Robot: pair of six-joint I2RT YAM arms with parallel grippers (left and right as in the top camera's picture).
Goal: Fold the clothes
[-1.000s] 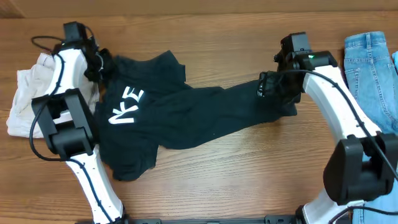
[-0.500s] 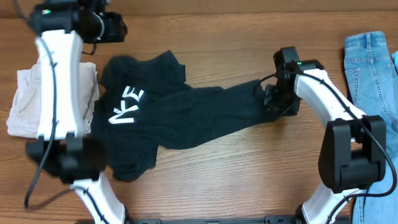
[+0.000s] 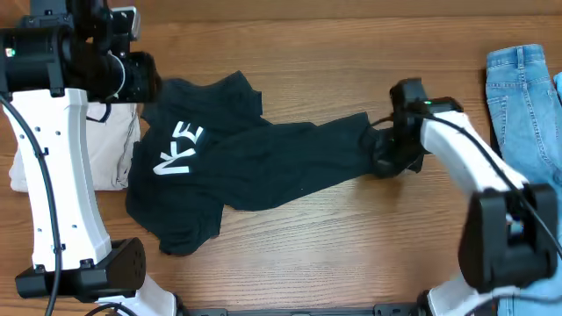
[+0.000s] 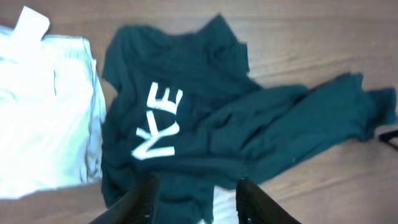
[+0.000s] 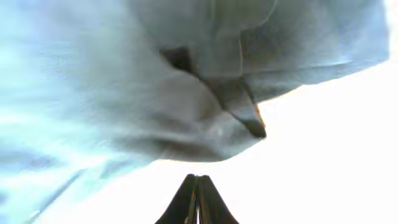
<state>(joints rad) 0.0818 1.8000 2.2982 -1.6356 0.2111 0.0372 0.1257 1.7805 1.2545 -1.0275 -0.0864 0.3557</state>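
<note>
The dark T-shirt (image 3: 263, 167) lies crumpled across the table, its white lettering (image 3: 176, 147) facing up at the left. One long part stretches right to my right gripper (image 3: 386, 161). That gripper is shut at the shirt's right end. In the right wrist view its fingertips (image 5: 198, 180) are pressed together with no cloth between them, and the shirt (image 5: 186, 93) lies just beyond. My left gripper (image 3: 145, 77) hangs high above the shirt's upper left corner. It is open (image 4: 196, 199) and empty, looking down on the shirt (image 4: 205, 124).
Folded beige shorts (image 3: 114, 149) lie left of the shirt, partly hidden by my left arm; their white tag (image 4: 31, 25) shows in the left wrist view. Light blue jeans (image 3: 518, 96) lie at the right edge. Bare wooden table (image 3: 334, 237) runs along the front.
My left gripper let go of the shirt's upper left corner, opened and rose high. My right gripper closed at the shirt's right end and shifted slightly toward the front.
</note>
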